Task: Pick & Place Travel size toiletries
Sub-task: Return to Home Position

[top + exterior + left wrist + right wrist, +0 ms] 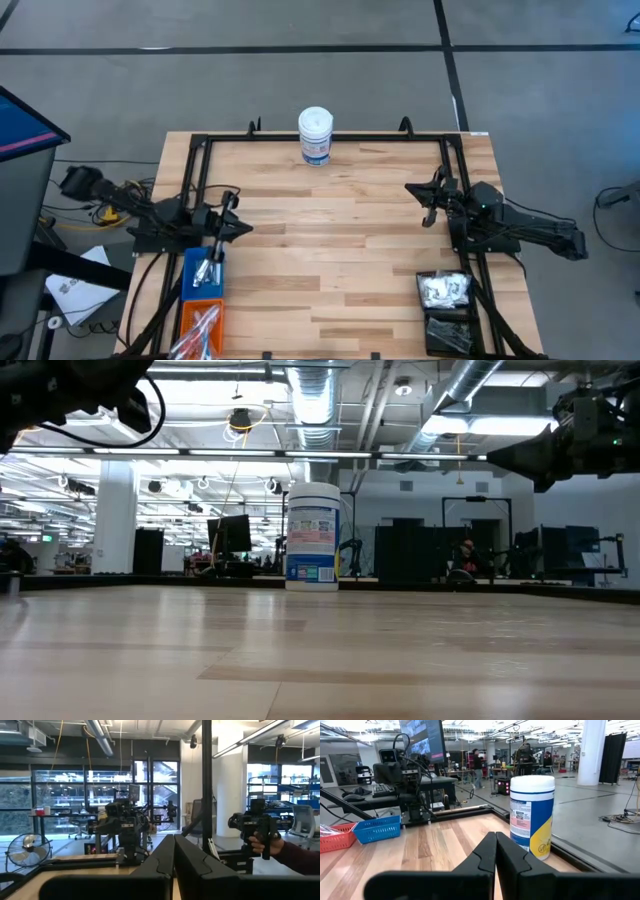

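Over the table (330, 250), high view: the left gripper (236, 212) is hanging by the left edge, just beyond the blue bin (188, 278). The right gripper (425, 197) is hanging by the right edge. Neither is carrying anything.
Toiletries, high view: the travel size toiletries (443, 288) are all lying in bins. The silver-blue tubes (208, 270) are in the blue bin and the white-and-red sticks (200, 325) in the orange bin (184, 325). The clear packets (438, 293) are in the upper black bin (420, 276) and the slim black pieces (452, 330) in the lower black bin (428, 345).
Handling, judged: everything is looking light. The tubes are probably slick and prone to rolling, so a pinch across the middle suits them. The packets are soft and better taken by the bulk than by a corner. The sticks and black pieces are thin and stiff, calling for a mid-length pinch.
Room, high view: broad wood is lying open between the arms. The white canister (315, 135) is standing at the far edge by the black frame rail (370, 137).
Low view: the canister is standing upright. Both arms are showing as dark shapes high in the corners, well off the wood. No bins are showing.
Left wrist view: the fingers (160, 870) are pressing together on nothing. Beyond the table a person's hand (260, 842) is holding a dark device (252, 822).
Right wrist view: the fingers are pressing together, pinching nothing. The canister is standing near, tall and likely tippable. The blue and orange bins are sitting across the table by the left arm (405, 775).
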{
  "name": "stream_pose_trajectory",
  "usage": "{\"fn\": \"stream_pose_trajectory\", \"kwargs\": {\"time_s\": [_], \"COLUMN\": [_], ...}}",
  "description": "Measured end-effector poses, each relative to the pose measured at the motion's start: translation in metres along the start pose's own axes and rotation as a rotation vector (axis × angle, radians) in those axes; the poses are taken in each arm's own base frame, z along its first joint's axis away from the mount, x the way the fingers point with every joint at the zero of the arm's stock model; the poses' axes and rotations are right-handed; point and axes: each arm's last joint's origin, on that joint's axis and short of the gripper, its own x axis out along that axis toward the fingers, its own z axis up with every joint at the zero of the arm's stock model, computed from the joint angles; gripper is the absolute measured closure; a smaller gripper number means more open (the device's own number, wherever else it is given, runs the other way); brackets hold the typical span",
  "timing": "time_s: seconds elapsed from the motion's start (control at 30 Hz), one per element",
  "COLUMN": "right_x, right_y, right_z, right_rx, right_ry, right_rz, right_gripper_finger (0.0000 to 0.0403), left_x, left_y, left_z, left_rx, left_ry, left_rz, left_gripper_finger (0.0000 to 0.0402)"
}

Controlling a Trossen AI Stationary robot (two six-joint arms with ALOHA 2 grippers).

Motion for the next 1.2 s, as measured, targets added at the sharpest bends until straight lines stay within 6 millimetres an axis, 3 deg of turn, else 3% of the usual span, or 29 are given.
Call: {"fn": "stream_pose_trajectory", "kwargs": {"time_s": [0.33,0.63,1.2], "right_x": [0.0,0.0,0.0], "right_y": [0.0,0.0,0.0], "right_z": [-0.002,-0.002,-0.004], "right_rx": [-0.002,-0.002,-0.005], "right_ry": [0.019,0.024,0.043], "right_rz": [-0.001,-0.001,-0.002], "right_gripper_finger": [0.0403,0.0403,0.0403], "left_x": [-0.001,-0.01,-0.032], "left_y": [0.015,0.027,0.027], "left_z": [-0.012,-0.007,0.001], "left_rx": [-0.018,-0.056,-0.052], "left_ry": [0.128,0.117,0.087], "left_rz": [0.1,0.083,0.132], "left_gripper_finger": [0.04,0.0401,0.0401]}}
